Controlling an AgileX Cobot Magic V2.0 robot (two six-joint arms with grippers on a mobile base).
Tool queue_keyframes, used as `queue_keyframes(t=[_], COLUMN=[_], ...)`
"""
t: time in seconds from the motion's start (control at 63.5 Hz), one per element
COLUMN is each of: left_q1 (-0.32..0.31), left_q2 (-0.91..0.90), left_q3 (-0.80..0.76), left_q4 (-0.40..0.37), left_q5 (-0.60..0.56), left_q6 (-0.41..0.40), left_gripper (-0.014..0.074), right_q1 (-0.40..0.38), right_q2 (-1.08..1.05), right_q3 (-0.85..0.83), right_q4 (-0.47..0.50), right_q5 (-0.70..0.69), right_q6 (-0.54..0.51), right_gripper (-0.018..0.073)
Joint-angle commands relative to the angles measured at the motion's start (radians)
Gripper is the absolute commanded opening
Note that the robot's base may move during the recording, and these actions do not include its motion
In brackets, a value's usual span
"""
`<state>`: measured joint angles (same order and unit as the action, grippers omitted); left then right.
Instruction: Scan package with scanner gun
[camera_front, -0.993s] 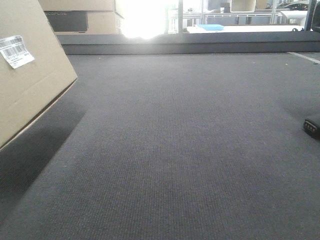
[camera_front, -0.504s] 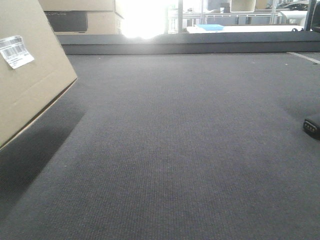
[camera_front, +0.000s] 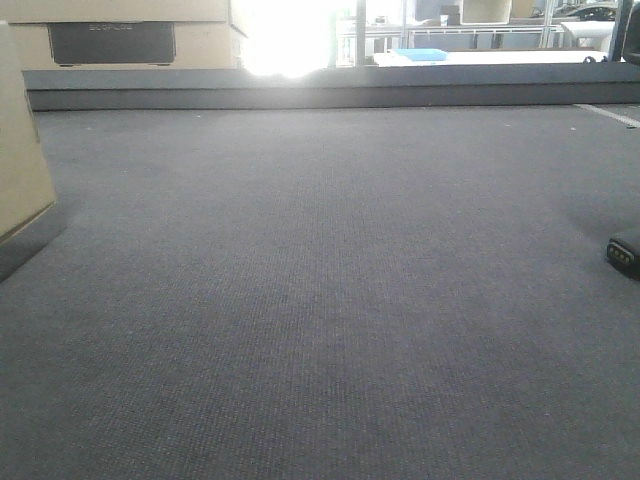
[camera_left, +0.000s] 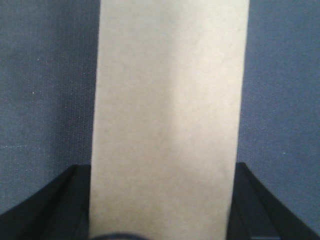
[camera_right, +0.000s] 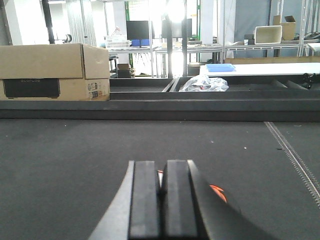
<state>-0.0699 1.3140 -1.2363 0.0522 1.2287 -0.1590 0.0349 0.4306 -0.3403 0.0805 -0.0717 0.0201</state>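
**Package at the counter's left edge, scanner gun mostly hidden**

In the front-facing view only a tan sliver of the package (camera_front: 22, 160) shows, cut off by the left frame edge and held just above the dark grey counter (camera_front: 330, 300); its barcode label is out of sight. The left wrist view is filled by a plain, blurred cardboard face of the package (camera_left: 167, 120), running up the middle of the frame. The two dark fingers of the left gripper (camera_left: 165, 210) flank it low on either side, so the gripper is clamped on the box, though the contact itself is hard to make out.

At the far right of the front view, a small black piece of the scanner gun (camera_front: 624, 253) sits on the counter, the rest cropped away. In the right wrist view the right gripper (camera_right: 161, 192) has its black pads pressed nearly together, with slivers of the orange handle (camera_right: 217, 192) peeking out between and beside them; the scanner's head and foot are hidden.

Beyond the counter's raised back edge sits a pale box with a dark panel (camera_right: 55, 72).
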Motion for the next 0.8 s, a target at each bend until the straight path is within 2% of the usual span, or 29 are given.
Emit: queue_keyframes(t=[0.0, 0.158, 0.299, 0.41, 0.788], left_q1=[0.002, 0.002, 0.002, 0.002, 0.002], left_q2=[0.007, 0.020, 0.024, 0.034, 0.052], left_q3=[-0.004, -0.004, -0.004, -0.004, -0.004], left_q4=[0.007, 0.024, 0.047, 0.047, 0.049], left_q5=[-0.008, -0.055, -0.099, -0.090, -0.078], left_q6=[0.002, 0.002, 0.002, 0.002, 0.002], left_gripper=[0.0285, 0.0293, 0.0371, 0.0415, 0.0414], right_q1=[-0.001, -0.001, -0.001, -0.001, -0.001], right_q2=[-0.005, -0.005, -0.005, -0.005, -0.005], right_q3=[-0.009, -0.009, -0.009, -0.009, -0.009], right_q4=[-0.007, -0.007, -0.007, -0.007, -0.007], right_q5=[-0.018, -0.018, -0.018, -0.018, -0.018], right_q6=[0.000, 0.000, 0.000, 0.000, 0.000], right_gripper=[-0.0162, -0.0162, -0.0162, -0.0162, -0.0162])
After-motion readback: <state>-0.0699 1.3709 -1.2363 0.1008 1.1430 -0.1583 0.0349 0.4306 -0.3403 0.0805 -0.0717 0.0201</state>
